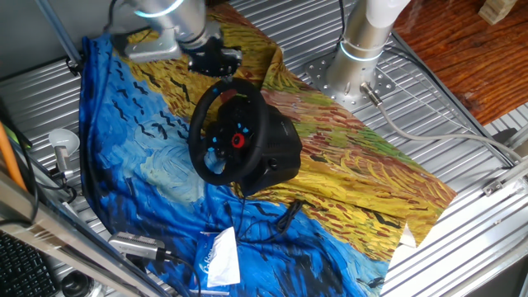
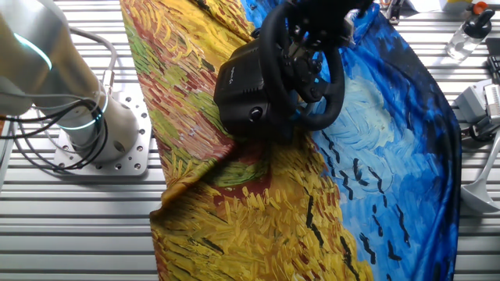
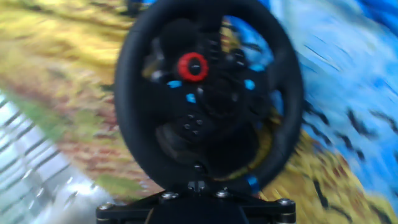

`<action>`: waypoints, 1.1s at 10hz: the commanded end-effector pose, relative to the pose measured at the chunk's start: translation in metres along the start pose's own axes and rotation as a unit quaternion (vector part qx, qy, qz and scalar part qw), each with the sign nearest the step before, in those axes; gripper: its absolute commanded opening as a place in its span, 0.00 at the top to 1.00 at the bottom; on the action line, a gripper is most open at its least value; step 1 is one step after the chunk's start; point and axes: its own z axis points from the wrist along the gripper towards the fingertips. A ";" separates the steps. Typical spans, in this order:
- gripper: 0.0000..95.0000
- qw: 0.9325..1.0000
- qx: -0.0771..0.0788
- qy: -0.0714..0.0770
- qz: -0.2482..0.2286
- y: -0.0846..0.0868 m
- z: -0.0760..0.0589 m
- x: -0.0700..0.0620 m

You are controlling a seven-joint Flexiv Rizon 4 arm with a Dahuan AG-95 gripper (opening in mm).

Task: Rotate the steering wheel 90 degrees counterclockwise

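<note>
The black steering wheel (image 1: 200, 124) with a red centre button (image 1: 239, 140) and small blue lights stands tilted on its bulky black base (image 1: 280, 148) on a painted cloth. It also shows in the other fixed view (image 2: 334, 82) and fills the hand view (image 3: 205, 93), which is blurred. My gripper (image 1: 221, 74) sits at the top of the rim and appears shut on it. In the hand view the rim meets my gripper (image 3: 196, 186) at the bottom edge. The fingertips are in front of the rim.
A blue and yellow painted cloth (image 1: 355, 165) covers the slatted metal table (image 1: 462, 239). The arm's base (image 2: 86, 125) stands beside it. A black cable (image 1: 276, 219) and a white packet (image 1: 221, 256) lie in front of the wheel. A bottle (image 2: 465, 35) stands at the table's edge.
</note>
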 end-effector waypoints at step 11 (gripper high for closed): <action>1.00 0.990 0.073 -0.123 0.005 -0.035 0.012 0.008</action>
